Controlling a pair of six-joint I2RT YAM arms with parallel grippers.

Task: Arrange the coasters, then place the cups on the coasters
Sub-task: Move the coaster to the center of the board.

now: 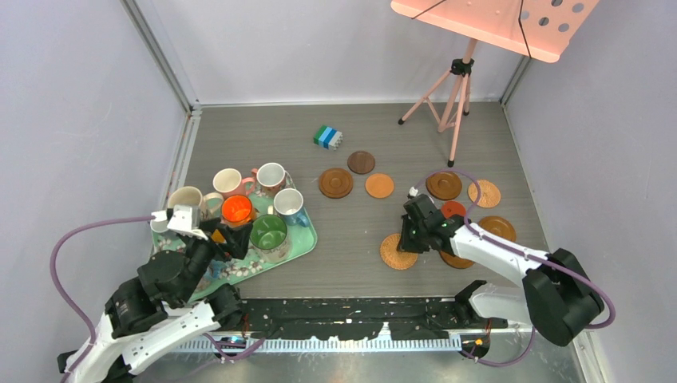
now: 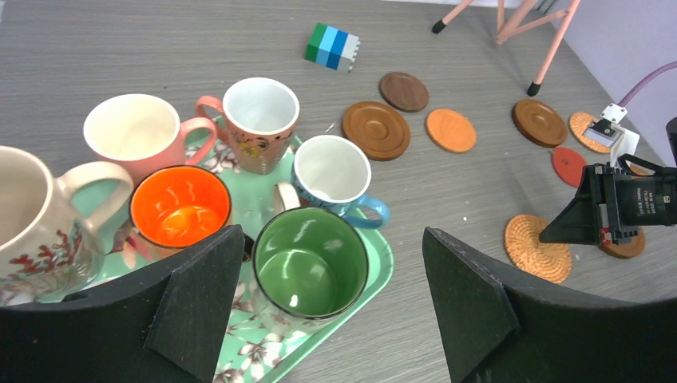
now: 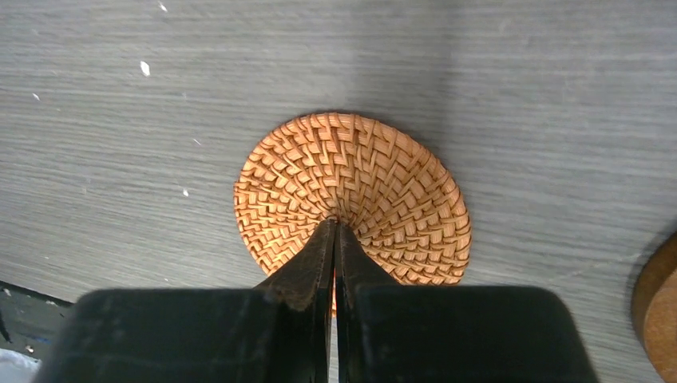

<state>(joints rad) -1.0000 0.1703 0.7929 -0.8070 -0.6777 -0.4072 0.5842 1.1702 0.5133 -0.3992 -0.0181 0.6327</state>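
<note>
Several cups stand on the mint floral tray (image 1: 308,237) at the left, among them the green-inside cup (image 2: 310,262), an orange-inside one (image 2: 180,206), a white-and-blue one (image 2: 331,169) and a pink one (image 2: 132,128). My left gripper (image 2: 333,235) hovers open above the tray's near corner, holding nothing, with the green-inside cup low between its fingers. Several coasters lie on the table, dark brown (image 1: 361,162), brown (image 1: 335,183) and orange (image 1: 379,186). My right gripper (image 3: 335,225) is shut, its tips over the middle of a woven wicker coaster (image 3: 375,171), also visible from above (image 1: 395,254).
A blue-green toy block (image 1: 327,137) sits at the back centre. A pink music stand (image 1: 455,88) has its legs at the back right. More coasters (image 1: 444,185) cluster around the right arm. Enclosure walls close in both sides.
</note>
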